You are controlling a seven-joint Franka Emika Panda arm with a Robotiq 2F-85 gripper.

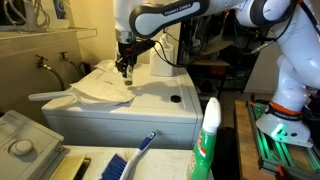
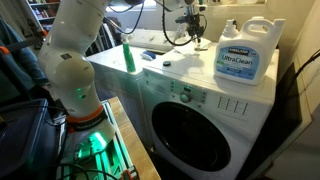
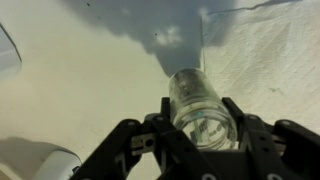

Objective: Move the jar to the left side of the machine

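A clear glass jar (image 3: 196,104) sits between the fingers of my gripper (image 3: 198,128), which is shut on it. The jar's shadow falls on the machine's white top (image 3: 80,90) a little beyond it. In both exterior views the gripper (image 1: 125,68) (image 2: 192,36) hangs over the flat top of the large white machine (image 1: 150,105) (image 2: 175,78), near its far side and at the edge of a white cloth (image 1: 103,85). The jar itself is small but can be made out in the exterior views. A small dark disc lies on the top.
The white cloth (image 3: 270,50) covers part of the top. A large detergent jug (image 2: 243,55) stands on the machine, and a green bottle (image 2: 128,57) (image 1: 207,140) on the white machine next to it. A grey control panel with a dial (image 1: 20,142) and a blue brush (image 1: 135,155) lie in the foreground.
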